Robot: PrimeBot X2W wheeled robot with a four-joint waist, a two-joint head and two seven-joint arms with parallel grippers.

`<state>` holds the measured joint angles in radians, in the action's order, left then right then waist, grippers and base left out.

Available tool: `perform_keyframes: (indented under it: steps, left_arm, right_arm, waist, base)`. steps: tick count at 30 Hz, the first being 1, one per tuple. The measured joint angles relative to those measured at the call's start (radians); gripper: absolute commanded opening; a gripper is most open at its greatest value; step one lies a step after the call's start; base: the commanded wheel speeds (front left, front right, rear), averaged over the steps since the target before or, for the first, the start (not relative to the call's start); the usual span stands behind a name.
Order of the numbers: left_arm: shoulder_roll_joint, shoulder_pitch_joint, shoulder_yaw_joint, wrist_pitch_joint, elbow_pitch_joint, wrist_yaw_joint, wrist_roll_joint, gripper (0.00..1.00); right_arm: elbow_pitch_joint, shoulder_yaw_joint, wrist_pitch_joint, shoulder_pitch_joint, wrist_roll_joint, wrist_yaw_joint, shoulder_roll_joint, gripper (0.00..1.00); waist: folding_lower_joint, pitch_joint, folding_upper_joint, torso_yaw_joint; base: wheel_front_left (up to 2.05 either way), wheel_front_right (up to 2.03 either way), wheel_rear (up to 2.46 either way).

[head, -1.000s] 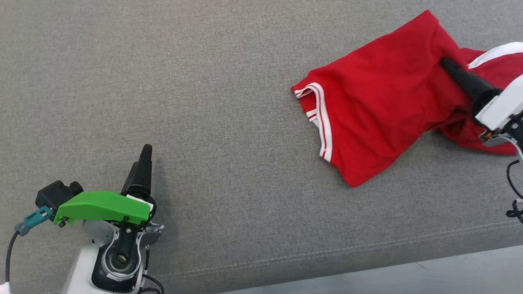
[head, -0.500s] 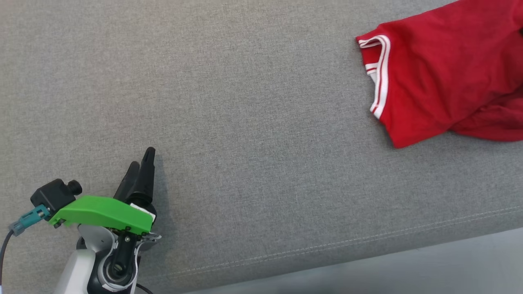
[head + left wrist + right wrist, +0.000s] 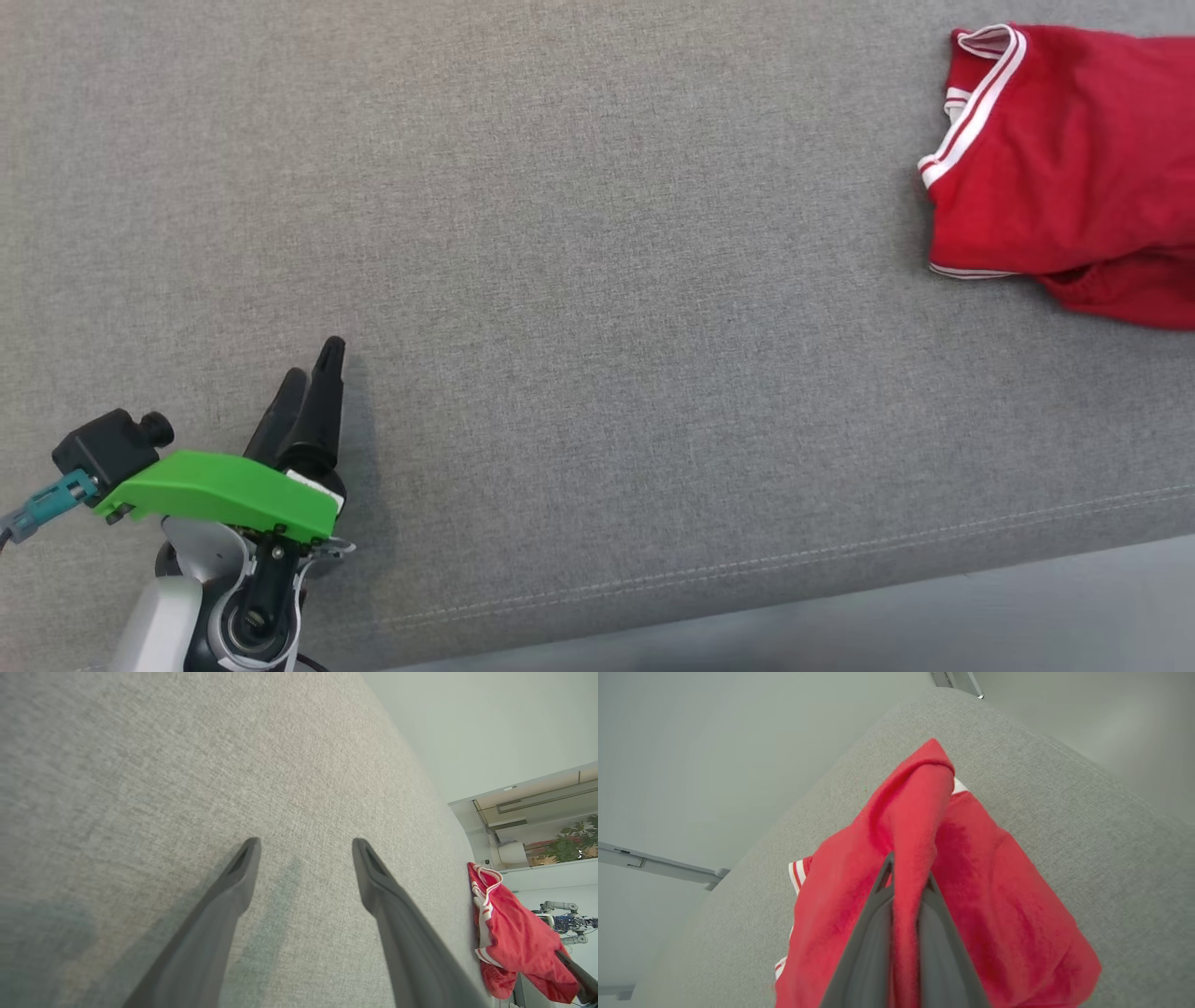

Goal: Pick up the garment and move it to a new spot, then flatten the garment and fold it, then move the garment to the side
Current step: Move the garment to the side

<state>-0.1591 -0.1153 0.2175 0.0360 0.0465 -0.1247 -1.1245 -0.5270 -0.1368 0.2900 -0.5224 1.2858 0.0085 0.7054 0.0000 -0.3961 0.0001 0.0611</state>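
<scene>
The red jersey garment (image 3: 1074,159) with white-striped trim has slid further toward the right end of the grey woven-fabric cushion (image 3: 597,280), and there's a ridge of its cloth pinched tight in the right pincer (image 3: 908,872). The left pincer (image 3: 306,847) hangs spread and empty over the cushion's front left corner, well apart from the garment.

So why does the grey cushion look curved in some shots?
Head view: even light, faint shadow right of the left gripper. Left wrist view: the wide lens bows the cushion; soft shadows beside the fingers. Right wrist view: same bowing behind the red garment.
</scene>
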Motion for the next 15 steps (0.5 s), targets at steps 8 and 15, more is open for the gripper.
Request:
perform_keyframes:
  steps: [8, 15]
  left_arm:
    - [-0.006, 0.02, -0.019, 0.012, 0.027, 0.0, 0.026, 1.0]
    - [-0.015, 0.021, -0.024, -0.011, 0.058, 0.0, 0.076, 1.0]
  right_arm:
    - [-0.09, -0.011, -0.07, 0.078, -0.041, -0.02, -0.019, 1.0]
    - [-0.102, -0.034, -0.201, 0.103, -0.139, -0.001, -0.017, 1.0]
  waist:
    - [0.0, 0.009, 0.0, -0.008]
    - [0.0, 0.027, 0.0, -0.009]
  base:
    - [0.0, 0.0, 0.0]
    - [0.0, 0.0, 0.0]
